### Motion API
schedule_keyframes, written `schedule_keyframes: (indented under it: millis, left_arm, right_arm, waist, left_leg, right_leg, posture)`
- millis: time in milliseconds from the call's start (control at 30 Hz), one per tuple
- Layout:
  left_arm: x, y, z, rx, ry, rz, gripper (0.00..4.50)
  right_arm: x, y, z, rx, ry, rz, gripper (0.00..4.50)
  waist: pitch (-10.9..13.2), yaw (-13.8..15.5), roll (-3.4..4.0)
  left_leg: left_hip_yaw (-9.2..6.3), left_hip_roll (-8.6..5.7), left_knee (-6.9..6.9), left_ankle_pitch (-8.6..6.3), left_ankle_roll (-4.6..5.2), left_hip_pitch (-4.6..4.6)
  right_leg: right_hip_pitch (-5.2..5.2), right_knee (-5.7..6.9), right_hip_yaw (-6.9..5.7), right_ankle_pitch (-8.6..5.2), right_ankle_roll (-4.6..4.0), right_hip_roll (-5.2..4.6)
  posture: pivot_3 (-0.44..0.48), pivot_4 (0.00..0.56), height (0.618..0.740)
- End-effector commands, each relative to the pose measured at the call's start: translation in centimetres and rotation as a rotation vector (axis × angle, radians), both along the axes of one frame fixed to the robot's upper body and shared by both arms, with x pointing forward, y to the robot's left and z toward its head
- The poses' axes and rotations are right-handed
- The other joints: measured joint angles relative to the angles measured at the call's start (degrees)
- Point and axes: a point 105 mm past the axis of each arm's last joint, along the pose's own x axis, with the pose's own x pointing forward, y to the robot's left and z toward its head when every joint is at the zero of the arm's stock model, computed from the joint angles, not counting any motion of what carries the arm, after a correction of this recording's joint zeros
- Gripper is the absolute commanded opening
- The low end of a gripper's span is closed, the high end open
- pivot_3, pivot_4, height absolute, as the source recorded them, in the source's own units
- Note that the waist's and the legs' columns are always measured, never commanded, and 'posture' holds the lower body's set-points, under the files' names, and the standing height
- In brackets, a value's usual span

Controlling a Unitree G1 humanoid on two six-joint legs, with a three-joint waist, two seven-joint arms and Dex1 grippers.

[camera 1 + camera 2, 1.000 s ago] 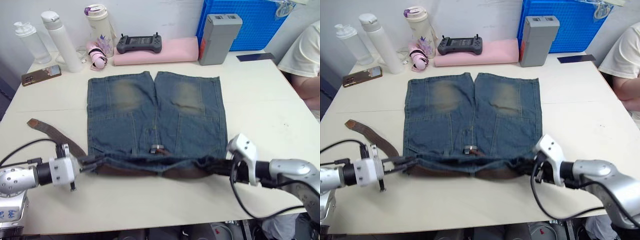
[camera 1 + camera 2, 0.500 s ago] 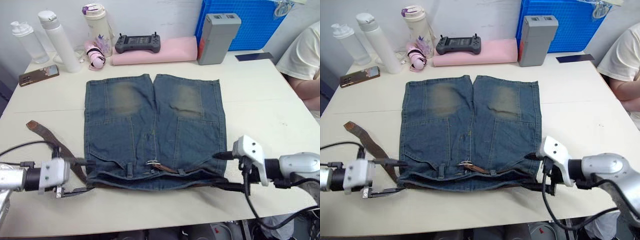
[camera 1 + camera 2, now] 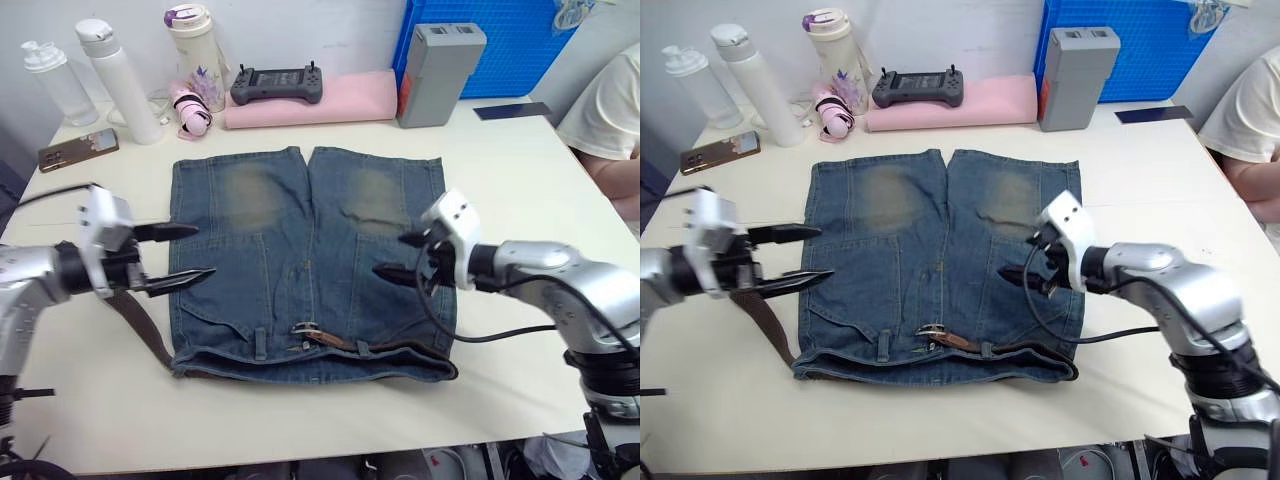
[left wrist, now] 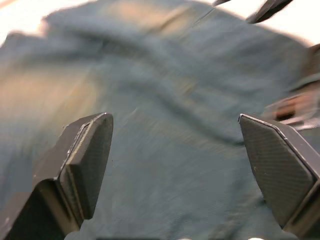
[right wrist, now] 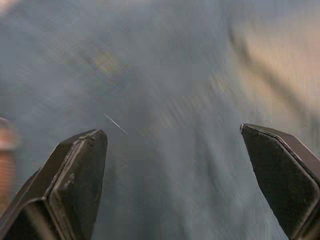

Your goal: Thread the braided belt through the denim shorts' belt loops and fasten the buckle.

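Left gripper point(image 3: 182, 254): fingers spread wide, holding nothing, raised over the 9 o'clock edge of the denim shorts point(image 3: 310, 260); tips point toward the cloth's centre.

Right gripper point(image 3: 398, 256): fingers likewise parted and empty, raised over the shorts' right leg at about 3 o'clock, tips pointing inward toward the other gripper.

Denim shorts: faded blue, laid flat at the middle of the cream table point(image 3: 520, 200); legs toward 12 o'clock, waistband along the 6 o'clock edge; a yellowish worn patch on each leg.

Braided belt point(image 3: 345, 343): dark brown, lying along the waistband; its free end trails out past the shorts at 8 o'clock, across the tabletop under the left arm.

Buckle point(image 3: 303, 329): silver, at the waistband's middle, 6 o'clock.

Belt loops point(image 3: 260, 342): short denim strips on the waistband; whether the belt passes under each cannot be told.

Far edge, 10 to 1 o'clock: two white bottles point(image 3: 115, 70), a tumbler point(image 3: 195, 45) with a floral print, a phone point(image 3: 75, 150), a black handheld controller point(image 3: 277, 84) on a pink pad point(image 3: 345, 100), a grey box point(image 3: 437, 60), a blue crate point(image 3: 500, 40). No legible writing on any item.

A person's sleeve point(image 3: 610, 110): 2 o'clock.
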Motion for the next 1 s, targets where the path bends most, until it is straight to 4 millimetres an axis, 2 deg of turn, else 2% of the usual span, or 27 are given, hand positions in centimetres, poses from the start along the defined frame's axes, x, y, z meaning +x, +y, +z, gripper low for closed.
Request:
schedule_keyframes:
  millis: [33, 167, 233, 267, 300, 333, 367, 400, 500, 567, 600, 733, 833, 900, 1000]
  left_arm:
    - [1.2, 0.8, -3.7, 0.170, 0.052, 0.044, 4.36]
    - [1.8, 2.7, -6.6, 0.318, 0.078, 0.074, 4.36]
    - [2.0, 3.2, -7.2, 0.363, 0.089, 0.076, 4.50]
    - [2.0, 3.3, -7.4, 0.372, 0.090, 0.074, 4.50]
    - [2.0, 3.2, -7.5, 0.373, 0.095, 0.062, 4.11]
    - [1.8, 3.0, -7.7, 0.373, 0.101, 0.045, 3.99]
    - [1.6, 2.9, -7.9, 0.382, 0.105, 0.027, 3.71]
    - [1.4, 2.8, -8.2, 0.391, 0.112, 0.011, 3.36]
    - [1.2, 2.9, -8.9, 0.424, 0.110, -0.002, 2.05]
    - [1.4, 2.9, -9.0, 0.436, 0.097, 0.008, 1.25]
    - [1.6, 2.9, -9.1, 0.441, 0.092, 0.012, 0.74]
    - [2.4, 2.9, -9.5, 0.481, 0.048, 0.038, 0.74]
    - [3.3, 3.3, -9.6, 0.531, 0.004, 0.074, 0.74]
    - [4.3, 3.6, -9.5, 0.570, -0.037, 0.102, 0.74]
    - [6.5, 4.0, -9.0, 0.662, -0.132, 0.156, 0.74]
  right_arm:
    - [0.2, 0.2, -2.0, -0.106, 0.032, -0.010, 4.50]
    - [-0.3, 0.0, -4.4, -0.173, 0.114, -0.006, 4.50]
    - [-0.4, -0.2, -5.3, -0.215, 0.129, -0.005, 3.99]
    - [-0.4, -0.2, -5.5, -0.223, 0.131, -0.004, 3.59]
    - [-0.4, -0.2, -5.9, -0.223, 0.142, -0.004, 3.18]
    - [-0.5, -0.2, -6.2, -0.233, 0.147, -0.003, 2.87]
    - [-0.5, -0.2, -6.5, -0.247, 0.149, -0.001, 2.36]
    - [-0.5, -0.2, -6.6, -0.248, 0.151, 0.001, 2.04]
    - [-0.1, -0.3, -6.6, -0.258, 0.140, -0.012, 0.65]
    - [0.4, -0.5, -6.5, -0.267, 0.121, -0.034, 0.00]
    - [0.7, -0.5, -6.5, -0.272, 0.113, -0.043, 0.00]
    - [2.2, -1.0, -6.5, -0.315, 0.053, -0.104, 0.00]
    - [3.2, -1.2, -6.4, -0.327, 0.015, -0.151, 0.00]
    - [4.0, -1.2, -6.1, -0.332, -0.012, -0.184, 0.00]
    - [5.8, -1.8, -5.6, -0.357, -0.074, -0.266, 0.00]
  waist:
    - [0.00, -0.10, -0.01]
    - [-0.02, -0.28, -0.07]
    - [-0.12, -0.16, -0.21]
    - [-0.19, -0.15, -0.28]
    - [-0.29, -0.14, -0.32]
    - [-0.36, -0.14, -0.36]
    - [-0.42, -0.15, -0.39]
    - [-0.42, -0.15, -0.39]
    - [-0.60, -0.18, -0.42]
    - [-0.99, -0.16, -0.44]
    - [-1.03, -0.17, -0.45]
    - [-1.55, -0.19, -0.29]
    - [-1.57, -0.12, -0.19]
    - [-1.61, -0.07, -0.07]
    - [-1.62, -0.06, -0.03]
  left_leg:
    - [0.04, -0.01, -0.03, 0.00, 0.00, -0.04]
    - [0.13, -0.01, 0.02, -0.02, 0.02, -0.62]
    - [0.16, 0.03, 0.09, -0.01, 0.01, -0.55]
    - [0.19, 0.04, 0.15, 0.01, -0.02, -0.55]
    - [0.21, 0.05, 0.17, 0.04, -0.04, -0.50]
    - [0.23, 0.07, 0.20, 0.06, -0.05, -0.44]
    - [0.24, 0.08, 0.21, 0.07, -0.05, -0.38]
    - [0.26, 0.11, 0.21, 0.07, -0.05, -0.17]
    - [0.28, 0.21, 0.09, 0.07, -0.05, 0.37]
    - [0.16, 0.41, 0.11, 0.07, -0.06, 0.41]
    - [0.13, 0.40, 0.11, 0.07, -0.06, 0.44]
    - [-0.03, 0.39, 0.14, 0.08, -0.07, 0.51]
    - [-0.06, 0.41, 0.09, 0.08, -0.07, 0.99]
    - [-0.13, 0.49, 0.02, 0.06, -0.10, 1.41]
    - [-0.21, 0.51, 0.04, 0.06, -0.10, 1.41]
  right_leg:
    - [-0.04, 0.00, -0.02, 0.00, 0.00, 0.00]
    - [-0.61, -0.01, -0.09, 0.00, 0.00, 0.01]
    - [-0.57, 0.04, -0.08, 0.00, 0.00, 0.00]
    - [-0.55, 0.06, -0.04, 0.00, 0.00, 0.00]
    - [-0.52, 0.07, -0.02, 0.00, 0.00, 0.00]
    - [-0.46, 0.09, 0.01, 0.00, 0.00, 0.00]
    - [-0.42, 0.12, 0.02, 0.00, 0.00, 0.00]
    - [-0.21, 0.12, 0.03, 0.00, 0.00, 0.00]
    - [0.32, 0.06, 0.04, -0.03, -0.04, 0.01]
    - [0.32, 0.06, 0.10, -0.03, -0.04, 0.01]
    - [0.35, 0.08, 0.09, -0.03, -0.04, 0.01]
    - [0.40, 0.13, 0.12, -0.03, -0.05, 0.01]
    - [0.79, 0.17, 0.19, -0.04, -0.08, 0.00]
    - [1.20, 0.09, 0.14, -0.07, -0.12, 0.00]
    - [1.20, 0.14, 0.14, -0.07, -0.12, -0.04]
  posture:
    - [0.000, 0.150, 0.705]
    - [0.000, 0.150, 0.705]
    - [0.000, 0.150, 0.705]
    - [0.000, 0.150, 0.705]
    - [0.000, 0.150, 0.705]
    - [0.000, 0.150, 0.705]
    - [0.000, 0.150, 0.705]
    - [0.000, 0.150, 0.705]
    - [0.000, 0.150, 0.705]
    - [0.000, 0.150, 0.705]
    - [0.000, 0.150, 0.705]
    - [0.000, 0.150, 0.705]
    - [0.000, 0.150, 0.705]
    - [0.000, 0.150, 0.705]
    - [0.000, 0.150, 0.705]
